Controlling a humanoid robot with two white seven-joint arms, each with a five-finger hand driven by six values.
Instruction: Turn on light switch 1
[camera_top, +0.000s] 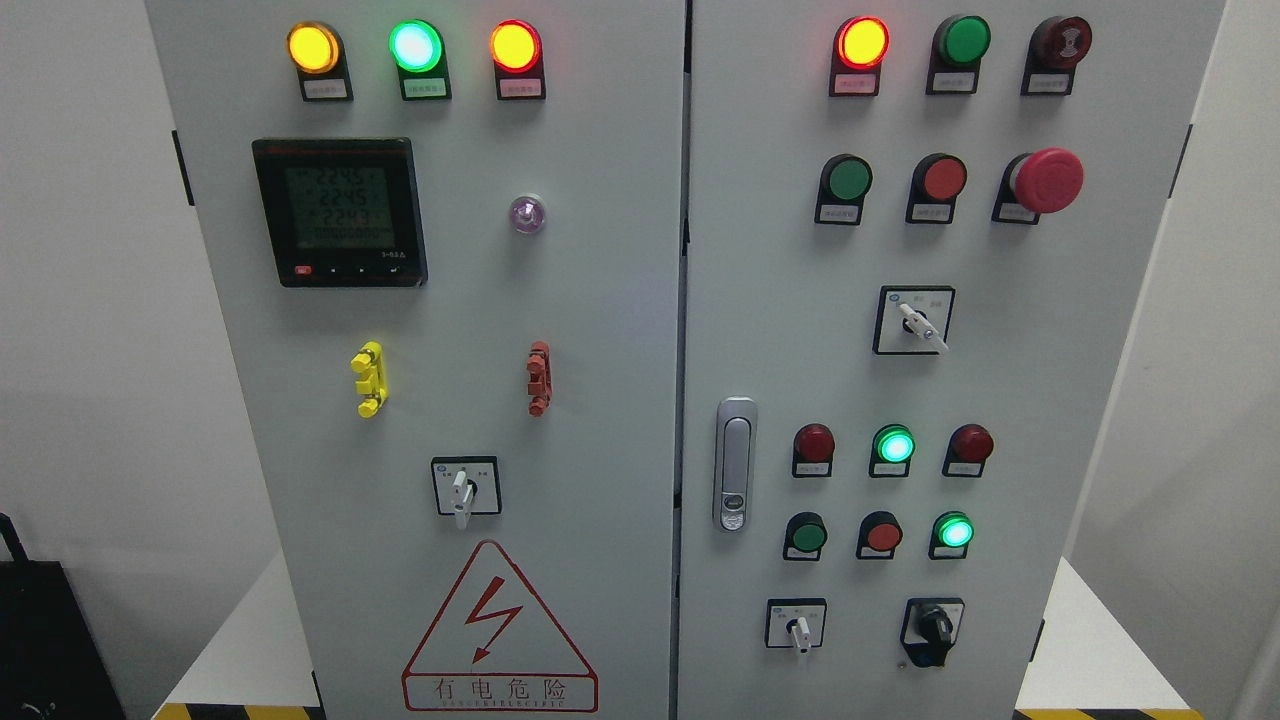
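1. A tall pale-grey metal control cabinet (600, 300) with two doors fills the head view, standing on a white platform (240, 650) edged with yellow-and-black hazard tape (235, 712).
2. Along the top edge of the left door, a yellow round lamp (313, 47), a green round lamp (416, 45) and an orange-red round lamp (515, 45) are lit.
3. Below them sits a black square digital meter (340, 212), with a small clear purple-tinted indicator (527, 213) to its right.
4. Mid-door are a yellow plastic clip (369, 379) and a red plastic clip (539, 378); under them is a white-handled rotary switch (465, 487), handle pointing down, above the red triangular electric-hazard sign (499, 630).
5. The right door carries a chrome latch handle (735, 464) at its left edge, a red mushroom emergency button (1046, 181) near the top right corner, and a lit red round lamp (862, 42).
6. Which control is light switch 1 I cannot tell; the labels are too small.
7. White walls flank the cabinet; a black bag (45, 640) sits at the lower left.
8. Neither robot hand shows, so their state cannot be told.
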